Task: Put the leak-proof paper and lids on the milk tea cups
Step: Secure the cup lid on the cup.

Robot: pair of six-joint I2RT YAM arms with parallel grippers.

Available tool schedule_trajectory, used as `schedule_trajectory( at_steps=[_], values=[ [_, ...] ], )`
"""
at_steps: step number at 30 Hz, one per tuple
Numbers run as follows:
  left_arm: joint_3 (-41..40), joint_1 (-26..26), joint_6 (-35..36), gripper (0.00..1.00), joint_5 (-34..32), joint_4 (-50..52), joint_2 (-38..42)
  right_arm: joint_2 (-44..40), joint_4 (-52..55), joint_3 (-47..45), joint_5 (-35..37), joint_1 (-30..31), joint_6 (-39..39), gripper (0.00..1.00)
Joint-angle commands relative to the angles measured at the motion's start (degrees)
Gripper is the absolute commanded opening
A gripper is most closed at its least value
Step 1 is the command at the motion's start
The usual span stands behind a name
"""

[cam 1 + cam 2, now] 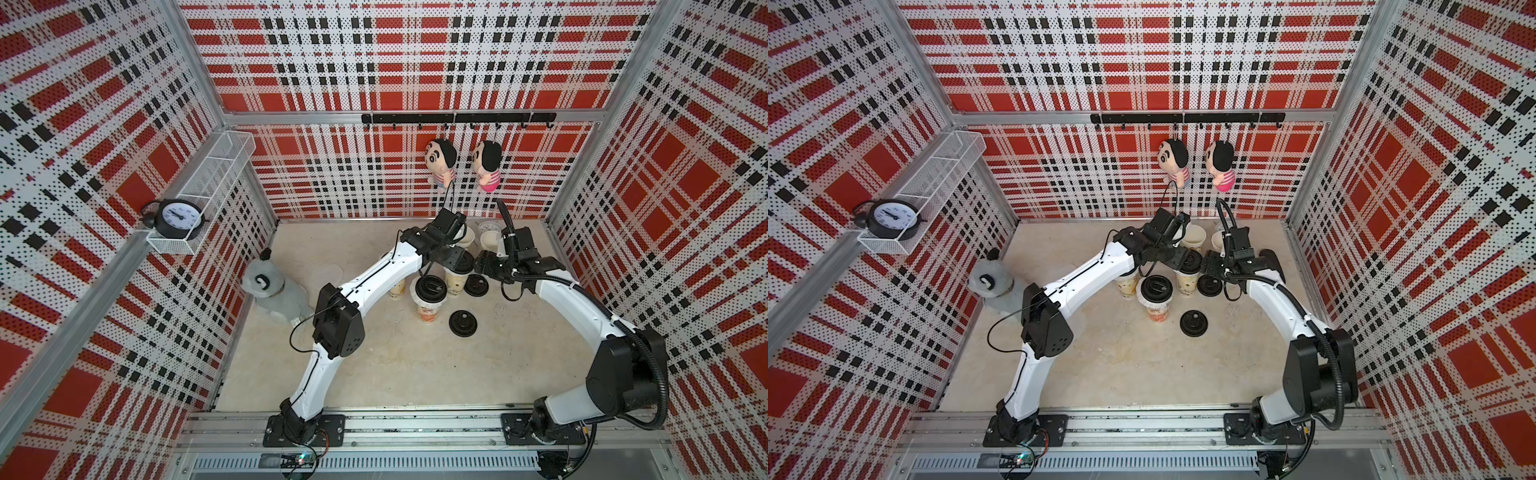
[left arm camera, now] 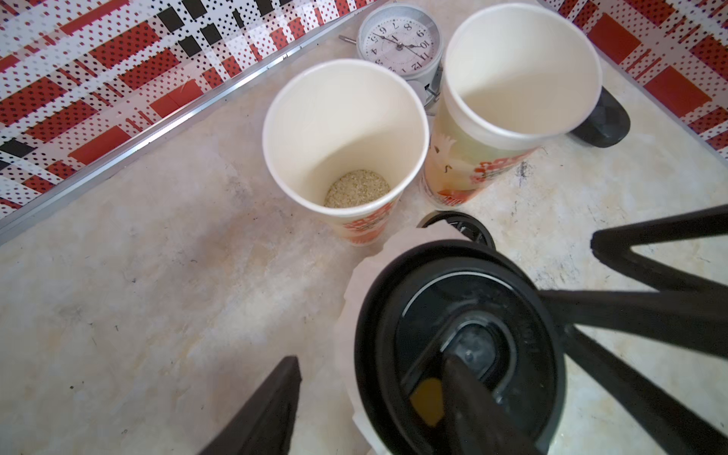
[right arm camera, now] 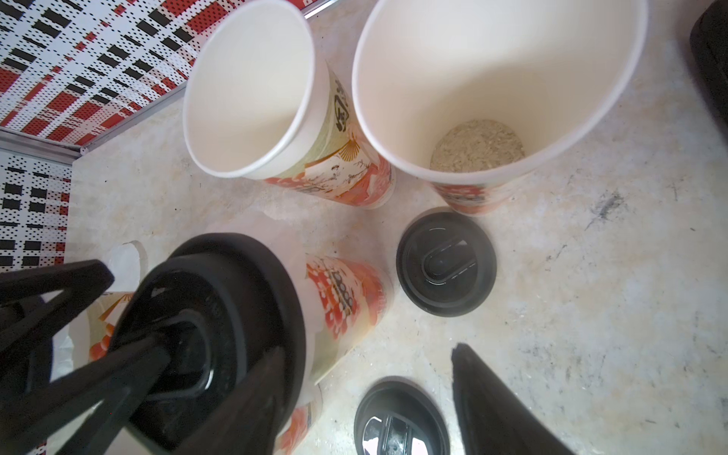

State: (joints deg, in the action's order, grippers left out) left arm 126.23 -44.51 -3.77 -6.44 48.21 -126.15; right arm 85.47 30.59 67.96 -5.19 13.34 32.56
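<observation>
Two milk tea cups (image 2: 342, 130) (image 2: 520, 67) stand open-mouthed at the back, also seen in a top view (image 1: 465, 239). In front of them, a cup (image 3: 346, 299) wears a black lid (image 2: 457, 327), and the leak-proof paper (image 2: 350, 299) sticks out under the lid's rim. My left gripper (image 2: 370, 356) and right gripper (image 3: 366, 350) are both open over this cup. Each has one finger on the lid top and the other off to the side. A nearer cup (image 1: 428, 309) also carries paper and a lid. Another cup (image 1: 397, 289) is half hidden under my left arm.
Two loose black lids (image 1: 476, 284) (image 1: 462, 323) lie on the table by the cups. A small white alarm clock (image 2: 398, 39) sits behind the open cups near the back wall. A grey plush toy (image 1: 272, 291) rests by the left wall.
</observation>
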Motion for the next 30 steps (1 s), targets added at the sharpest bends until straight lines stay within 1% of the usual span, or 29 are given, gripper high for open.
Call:
schedule_trajectory(
  at_steps=[1, 7, 11, 14, 20, 26, 30],
  values=[
    [-1.86, -0.14, 0.49, 0.61, -1.55, 4.27, 0.2, 0.87, 9.93, 0.58, 1.85, 0.54, -2.05, 0.7],
    [-1.7, -0.05, 0.56, 0.61, -1.65, 4.18, 0.09, -0.13, 11.64, 7.46, 1.47, 0.54, -3.18, 0.73],
    [-1.48, -0.02, 0.49, 0.61, -1.41, 4.09, 0.02, -0.06, 11.28, 9.71, -0.76, 0.54, -3.19, 0.72],
    [-1.34, -0.05, 0.6, 0.61, -1.21, 4.0, -0.26, 0.63, 9.91, 10.32, -3.02, 0.69, -2.59, 0.72],
    [-1.34, -0.05, 0.62, 0.61, -0.88, 3.91, -0.4, 4.18, 8.64, 11.73, -4.43, 1.71, -1.76, 0.72],
    [-1.26, -0.05, 0.6, 0.61, -0.71, 3.74, -0.33, 6.61, 7.87, 12.26, -4.52, 3.31, -1.27, 0.72],
    [-1.18, -0.05, 0.61, 0.61, -0.48, 3.71, -0.33, 7.66, 8.3, 12.01, -3.33, 3.53, -1.27, 0.71]
  ],
)
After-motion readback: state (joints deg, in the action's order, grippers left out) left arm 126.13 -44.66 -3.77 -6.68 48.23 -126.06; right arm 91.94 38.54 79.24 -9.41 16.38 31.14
